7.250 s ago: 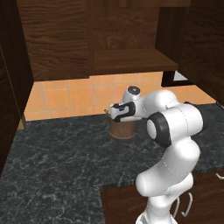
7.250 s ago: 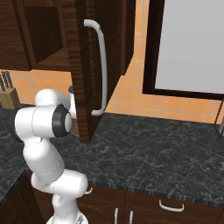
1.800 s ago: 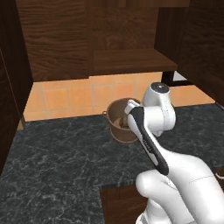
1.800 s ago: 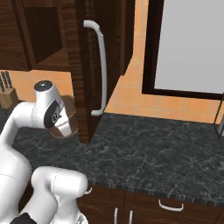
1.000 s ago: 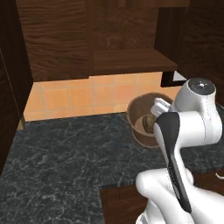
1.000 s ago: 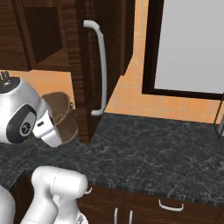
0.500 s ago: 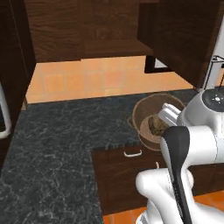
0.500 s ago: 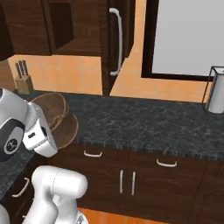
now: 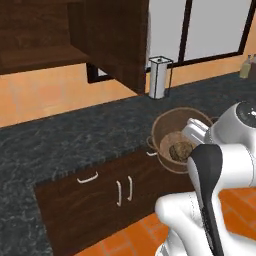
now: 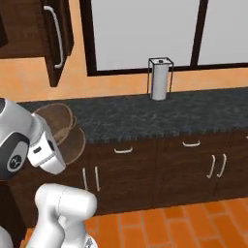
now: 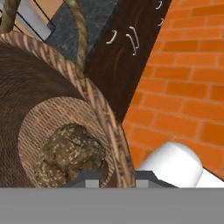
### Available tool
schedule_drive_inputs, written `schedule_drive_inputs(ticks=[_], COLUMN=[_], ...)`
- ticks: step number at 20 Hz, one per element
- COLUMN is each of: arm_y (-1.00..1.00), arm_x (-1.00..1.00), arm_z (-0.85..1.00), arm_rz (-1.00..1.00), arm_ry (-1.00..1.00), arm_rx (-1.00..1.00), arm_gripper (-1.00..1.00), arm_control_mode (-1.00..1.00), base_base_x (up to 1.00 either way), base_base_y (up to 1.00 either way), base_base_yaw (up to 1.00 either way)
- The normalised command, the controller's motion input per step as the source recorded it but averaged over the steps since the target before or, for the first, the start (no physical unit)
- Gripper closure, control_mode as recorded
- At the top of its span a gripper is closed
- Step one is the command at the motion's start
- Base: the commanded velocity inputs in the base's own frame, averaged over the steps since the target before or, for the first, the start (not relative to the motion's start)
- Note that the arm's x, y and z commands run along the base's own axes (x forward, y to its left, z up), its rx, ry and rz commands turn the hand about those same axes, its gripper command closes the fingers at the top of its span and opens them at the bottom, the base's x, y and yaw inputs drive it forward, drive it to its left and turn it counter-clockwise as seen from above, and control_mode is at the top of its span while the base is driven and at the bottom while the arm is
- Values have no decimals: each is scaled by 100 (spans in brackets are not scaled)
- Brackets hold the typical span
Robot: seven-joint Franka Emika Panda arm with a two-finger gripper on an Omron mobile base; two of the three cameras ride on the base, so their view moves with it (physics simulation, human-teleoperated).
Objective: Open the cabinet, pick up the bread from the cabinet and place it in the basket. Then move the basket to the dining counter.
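Note:
The brown woven basket [image 9: 165, 125] hangs in the air by the front edge of the black countertop, with the lumpy brown bread [image 9: 181, 150] lying on its bottom. In the hand view my gripper [image 11: 115, 178] is shut on the basket's rim [image 11: 105, 118], one tip inside and one outside, and the bread [image 11: 70, 153] sits just left of them. The right base view has the basket [image 10: 60, 128] beside my white arm at the left. The dark wood cabinet [image 9: 117, 40] stands open at the upper left, its handle [image 10: 57, 36] showing. The dining counter is out of view.
The black speckled countertop [image 9: 75, 135] runs across, with dark lower doors and drawers [image 9: 100, 195] below. A paper towel holder [image 10: 161, 78] stands on it before the window [image 10: 145, 29]. Orange tiled floor [image 11: 188, 87] lies under the basket.
The whole picture has shifted, so the base has moved back and turned right from the cabinet. The basket with the bread stays in my gripper.

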Motion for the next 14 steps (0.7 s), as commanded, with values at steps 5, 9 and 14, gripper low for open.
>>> schedule_drive_inputs(ticks=[5,9,14], arm_y=[0,0,0], arm_x=[0,0,0], arm_z=[0,0,0], arm_rz=[0,0,0], arm_ry=[0,0,0], arm_rx=[0,0,0], arm_gripper=[100,100,100], arm_control_mode=[100,100,100], base_base_x=[0,0,0], base_base_y=[-7,-8,-11], base_base_yaw=[-97,-97,-98])
